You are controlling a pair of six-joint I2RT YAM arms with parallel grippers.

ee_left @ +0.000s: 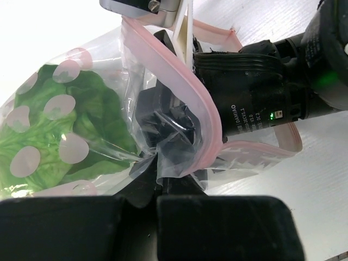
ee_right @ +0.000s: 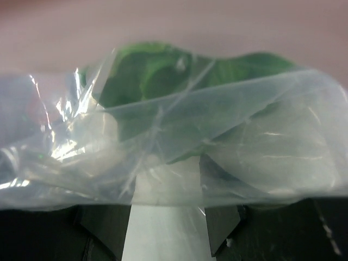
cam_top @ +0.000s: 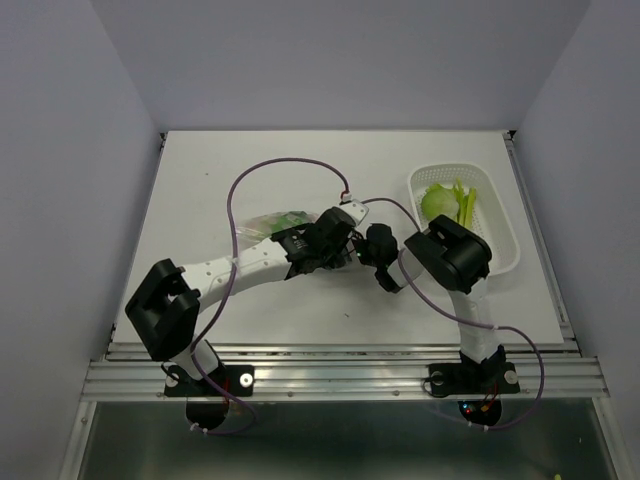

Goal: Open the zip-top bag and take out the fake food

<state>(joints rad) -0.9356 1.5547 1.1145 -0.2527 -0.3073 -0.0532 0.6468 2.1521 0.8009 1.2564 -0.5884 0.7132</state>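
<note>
Zip-top bag (cam_top: 262, 224): it lies on the white table (cam_top: 300, 160), near the middle and a little to the left. It is clear and crinkly, with pale pink dots on it.
Pink zipper strip (ee_left: 182, 81): its two sides are apart, so the mouth of the bag gapes wide. In the left wrist view the strip loops round the black end of the right arm, so that arm's tip is inside the mouth.
Dark green leaf (ee_left: 81, 125): it is inside the bag, at the end away from the mouth. From above it shows as a green patch through the plastic.
Left claw (ee_left: 159, 166): it is pinched tight on a fold of the bag's plastic, right by the mouth. From above it sits over the bag's right end.
Right claw (ee_right: 168, 179): its two dark fingers stand apart, and the white table shows between them. Clear plastic lies over and in front of them, and the leaf is just ahead. I see nothing gripped between the fingers.
White basket (cam_top: 505, 245): it sits on the right side of the table, well apart from the bag. The right arm's elbow hangs over its near edge.
Pale green ball (cam_top: 436, 202): it looks like a small lettuce and lies in the basket, at the far end.
Yellow-green strips (cam_top: 463, 203): they lie in the basket too, just beside the ball on its right.
</note>
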